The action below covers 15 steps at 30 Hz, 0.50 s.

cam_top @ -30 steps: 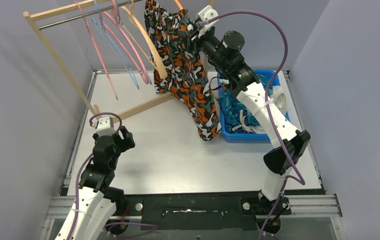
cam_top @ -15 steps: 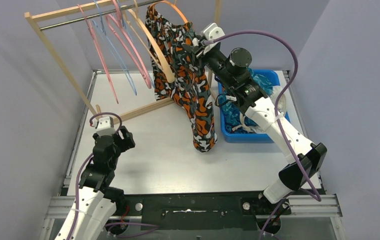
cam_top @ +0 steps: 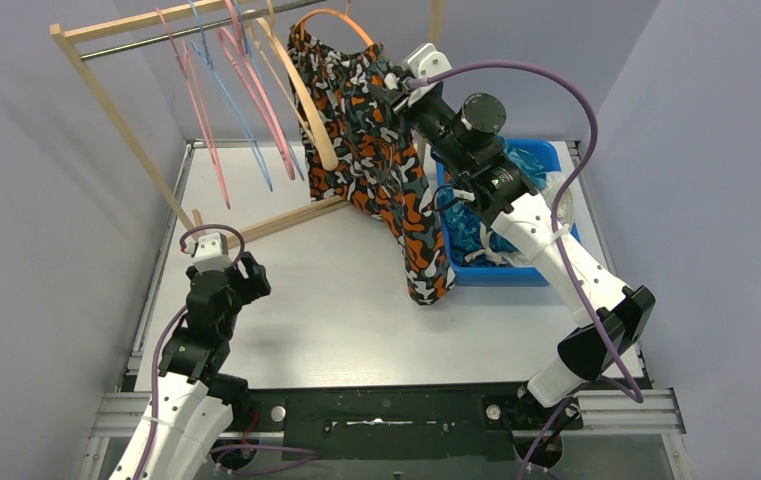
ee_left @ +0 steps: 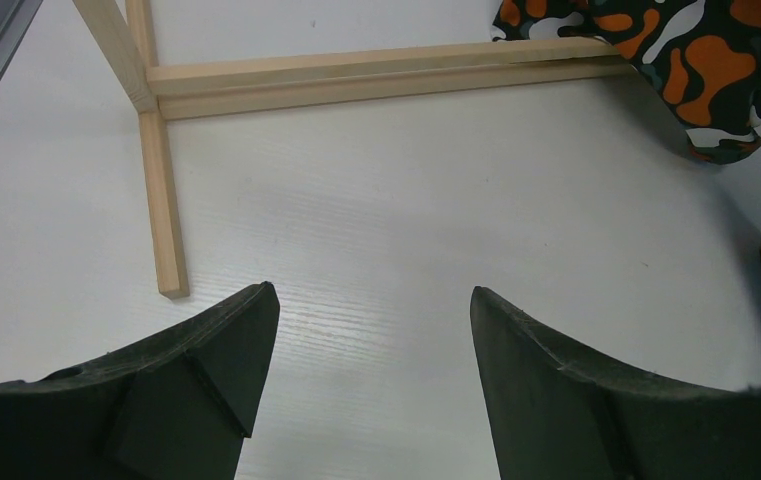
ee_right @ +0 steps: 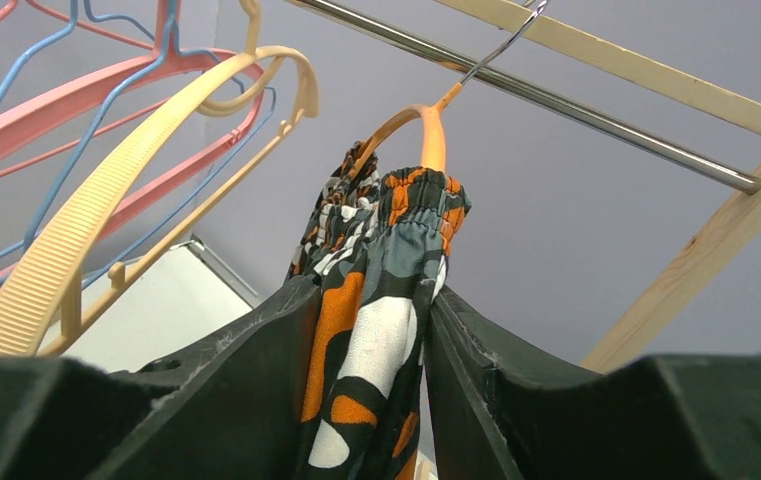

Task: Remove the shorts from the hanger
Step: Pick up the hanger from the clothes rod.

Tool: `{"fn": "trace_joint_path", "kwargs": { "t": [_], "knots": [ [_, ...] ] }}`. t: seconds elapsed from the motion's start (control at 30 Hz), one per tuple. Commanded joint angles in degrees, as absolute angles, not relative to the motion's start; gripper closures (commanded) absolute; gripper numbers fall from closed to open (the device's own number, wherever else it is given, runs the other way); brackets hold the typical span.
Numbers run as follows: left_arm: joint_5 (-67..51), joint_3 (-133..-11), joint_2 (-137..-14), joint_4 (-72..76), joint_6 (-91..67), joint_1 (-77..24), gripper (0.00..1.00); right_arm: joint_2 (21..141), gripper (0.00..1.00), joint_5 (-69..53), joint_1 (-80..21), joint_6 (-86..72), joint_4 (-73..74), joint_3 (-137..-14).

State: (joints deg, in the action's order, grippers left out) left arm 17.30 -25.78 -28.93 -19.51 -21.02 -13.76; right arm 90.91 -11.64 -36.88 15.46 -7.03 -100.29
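Note:
Orange-black-white camouflage shorts (cam_top: 381,160) hang from an orange hanger (cam_top: 334,17) on the rail of the wooden rack (cam_top: 116,115). Their waistband is still over the hanger's arm (ee_right: 426,135). My right gripper (cam_top: 393,85) is shut on the bunched fabric (ee_right: 371,330) just below the waistband, high up by the rail. One leg of the shorts hangs free above the table beside the blue bin. My left gripper (ee_left: 371,310) stands open over bare table near the rack's foot, with nothing between its fingers.
Several bare pink, blue and cream hangers (cam_top: 246,90) hang on the rail to the left of the shorts. A blue bin (cam_top: 501,215) with teal and white cloth inside sits at the right. The rack's wooden base bars (ee_left: 356,75) lie ahead of the left gripper.
My right gripper has pulled the shorts a little right and toward me; the hanger tilted with it and the hanging leg swung right toward the bin. The left arm has not moved.

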Motion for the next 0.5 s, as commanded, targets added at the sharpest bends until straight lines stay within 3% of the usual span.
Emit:
{"fn": "trace_joint_path", "kwargs": {
  "t": [0.0, 0.47],
  "knots": [
    [17.1, -28.0, -29.3, -16.6, -21.5, -13.5, 0.30, 88.2, 1.00, -10.5, -37.5, 16.4, -15.5, -104.6],
    [17.2, -28.0, -29.4, -16.6, -21.5, -13.5, 0.30, 85.5, 1.00, -10.2, -37.9, 16.5, -18.3, -105.4]
  ]
}}
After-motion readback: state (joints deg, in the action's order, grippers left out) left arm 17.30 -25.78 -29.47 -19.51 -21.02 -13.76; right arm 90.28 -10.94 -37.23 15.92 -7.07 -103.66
